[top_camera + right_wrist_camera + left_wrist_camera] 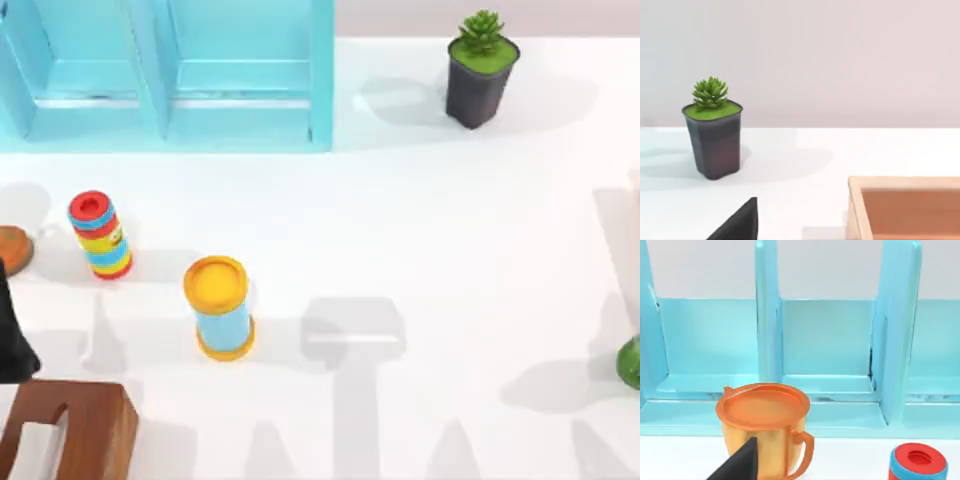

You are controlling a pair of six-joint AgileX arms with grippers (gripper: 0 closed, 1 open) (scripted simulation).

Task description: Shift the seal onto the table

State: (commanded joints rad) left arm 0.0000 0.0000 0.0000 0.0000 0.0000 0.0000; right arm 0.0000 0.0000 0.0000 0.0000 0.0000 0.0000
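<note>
Jaws first: on both arms I cannot tell whether they stand apart or together. The left gripper [740,466] shows as a dark wedge low over the table [450,250], and the right gripper [740,222] shows the same way.

Just ahead of the left gripper stands an orange mug [762,425], upright, its handle turned to one side. Whether the wedge touches it I cannot tell. Beyond the mug rises the turquoise shelf unit [830,340], its compartments open toward the gripper. Off to the side of the mug, near it but apart, sits a striped cylinder with a red top [918,462].

From above, the left arm [12,335] is at the table's left edge, between the mug and a dark reddish-brown wooden box [85,420]. A yellow-topped cylinder [218,305] stands farther out from it.

Over to the right gripper: a potted succulent [712,140] stands well ahead of it on bare table, and a light wooden tray [905,207] lies close by.

The seal: I cannot tell where it is.
</note>
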